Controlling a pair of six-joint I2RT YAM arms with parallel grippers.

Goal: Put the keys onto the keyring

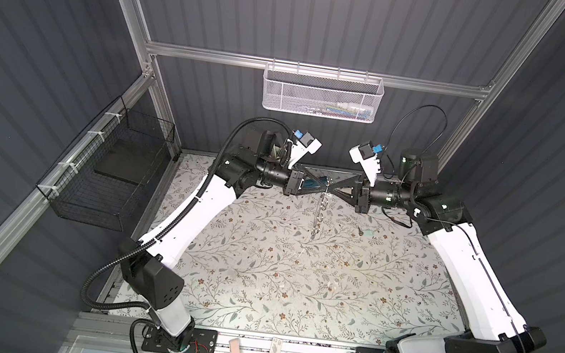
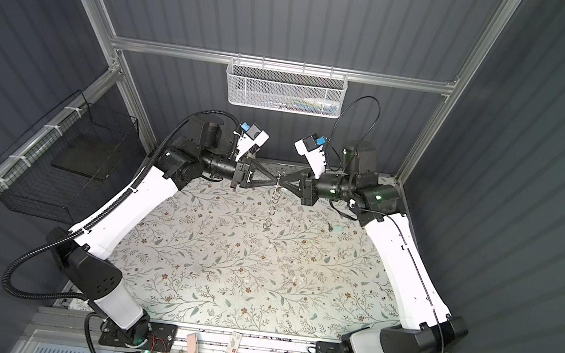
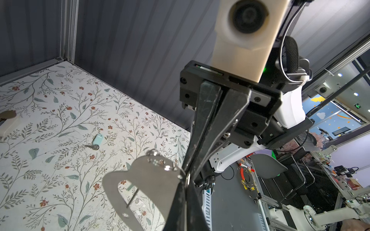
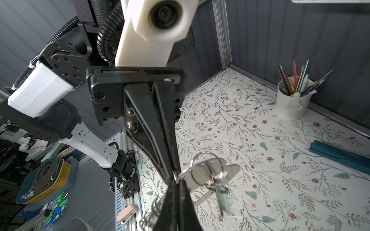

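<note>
Left claw [image 1: 324, 187] and right claw [image 1: 333, 190] both clamp the raised keyring [image 1: 320, 209].
Tips meet; hanging key [image 4: 222, 195] dangles from it, loose key [image 3: 97, 140] lies on the tabletop [image 3: 40, 140].

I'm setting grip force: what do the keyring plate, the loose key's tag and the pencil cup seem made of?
Keyring plate: thin sheet metal by its look, matte grey, with shiny steel-like split rings. Key tag: probably plastic, smooth pale mint with rounded moulded edges. Pencil cup: glossy white, enamelled metal or ceramic; the look leaves it open.
</note>
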